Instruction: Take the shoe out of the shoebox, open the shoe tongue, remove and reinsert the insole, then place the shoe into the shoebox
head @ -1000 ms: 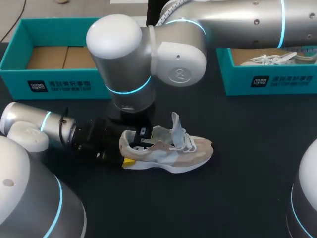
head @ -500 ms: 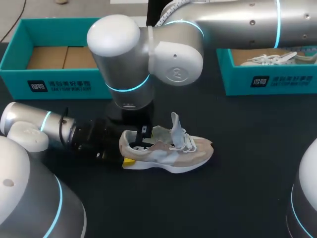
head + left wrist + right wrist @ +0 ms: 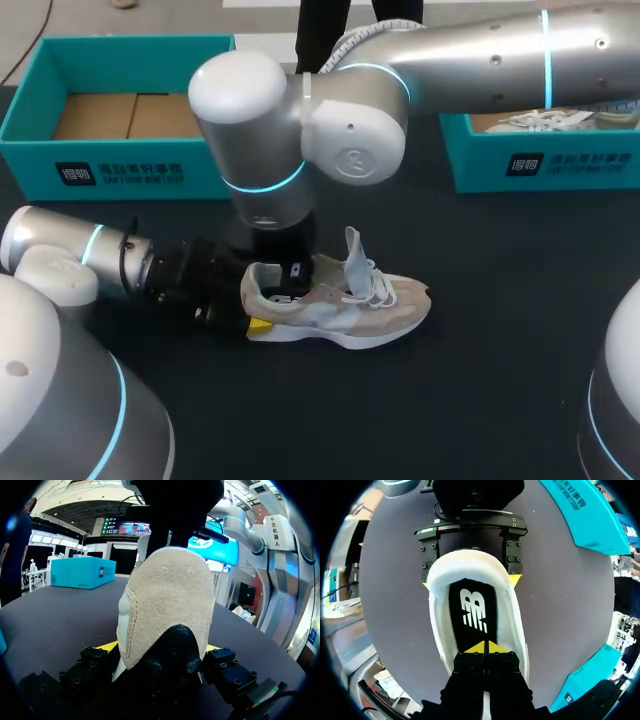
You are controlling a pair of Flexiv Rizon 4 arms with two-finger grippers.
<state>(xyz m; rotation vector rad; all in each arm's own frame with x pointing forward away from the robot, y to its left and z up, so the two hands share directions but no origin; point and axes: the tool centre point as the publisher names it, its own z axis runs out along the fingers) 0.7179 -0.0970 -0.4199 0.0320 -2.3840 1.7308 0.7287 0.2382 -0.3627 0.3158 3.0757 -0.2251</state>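
**Operator:** Report the position of the work and the state of the jaws.

**Technician:** The shoe [image 3: 340, 305] lies on its sole on the bench [image 3: 500, 300], toe pointing away from the left arm [image 3: 80, 260], tongue [image 3: 354, 250] raised. The left jaws are clamped on the heel from both sides, low against the bench. The right jaws, carried by the right arm [image 3: 300, 110], stand inside the shoe opening, tips together over the black insole [image 3: 472, 610]. Whether they have nipped the insole cannot be determined.

**Operator:** Probable faults from this point?

**Technician:** Three.
- If the insole is not gripped, a lift would likely come away empty.
- If the insole sticks, the pull could lift or twist the heel out of the left clamp.
- The right wrist stands just beside the tongue and near the left jaws. A sideways drift could knock the tongue down or bring the two together.

**Operator:** Edges and room?

**Technician:** Bare bench shows ahead of the toe and on the robot's side of the shoe. Beyond the shoe, the left shoebox [image 3: 120, 172] is open. The right shoebox [image 3: 545, 165] holds another shoe [image 3: 545, 118]. The right arm's elbow hangs close above the work, so straight up looks the safest exit.
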